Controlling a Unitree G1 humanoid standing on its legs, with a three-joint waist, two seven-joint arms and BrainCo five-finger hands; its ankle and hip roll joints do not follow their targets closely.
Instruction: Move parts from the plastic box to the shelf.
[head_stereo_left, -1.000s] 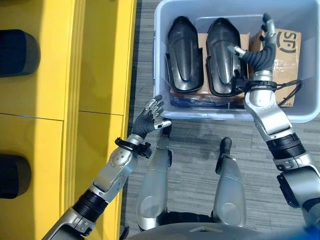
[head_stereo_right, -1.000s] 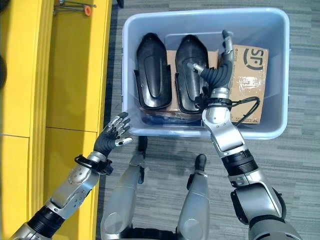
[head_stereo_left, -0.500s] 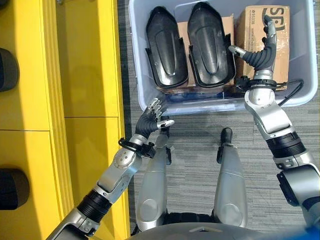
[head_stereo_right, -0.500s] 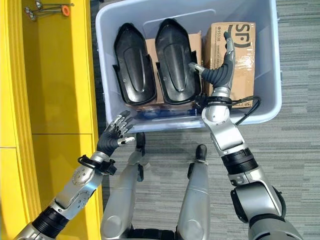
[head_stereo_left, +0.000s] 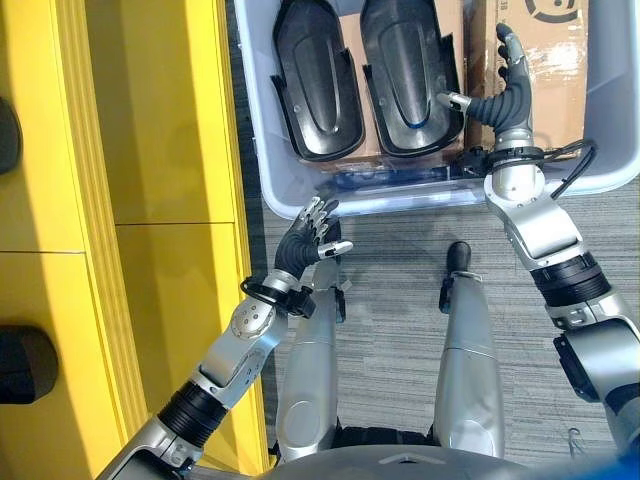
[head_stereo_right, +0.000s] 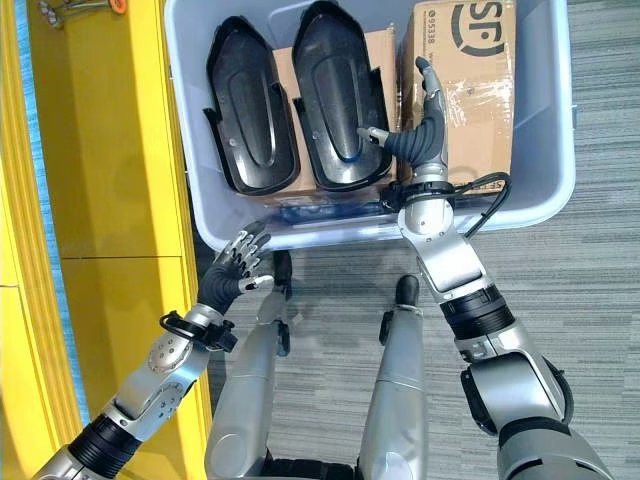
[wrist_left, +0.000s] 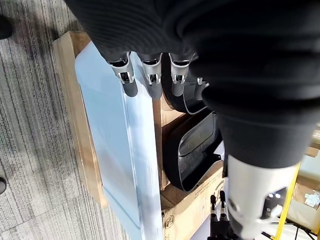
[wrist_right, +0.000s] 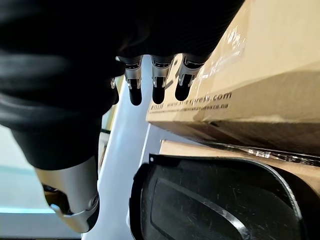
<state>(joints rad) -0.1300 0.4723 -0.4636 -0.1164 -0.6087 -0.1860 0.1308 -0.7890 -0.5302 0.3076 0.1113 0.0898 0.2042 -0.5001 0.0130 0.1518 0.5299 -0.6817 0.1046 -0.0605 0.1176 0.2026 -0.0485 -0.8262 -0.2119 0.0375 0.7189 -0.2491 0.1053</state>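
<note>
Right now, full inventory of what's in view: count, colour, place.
pale blue plastic box: 1, on cardboard ahead of the robot, beside the shelf.
black moulded plastic parts: 2, black, side by side in the box, resting on cardboard.
brown cardboard carton: 1, brown with clear tape, in the box, on the robot's right of the black parts.
yellow shelf: 1, yellow, along the robot's left side.
dark rounded items on the shelf: 2 partly visible, dark, at the left edge; what they are I cannot tell.
left hand: open, holding nothing, just outside the box's near corner.
right hand: open, over the box between the nearer black part and the carton.
</note>
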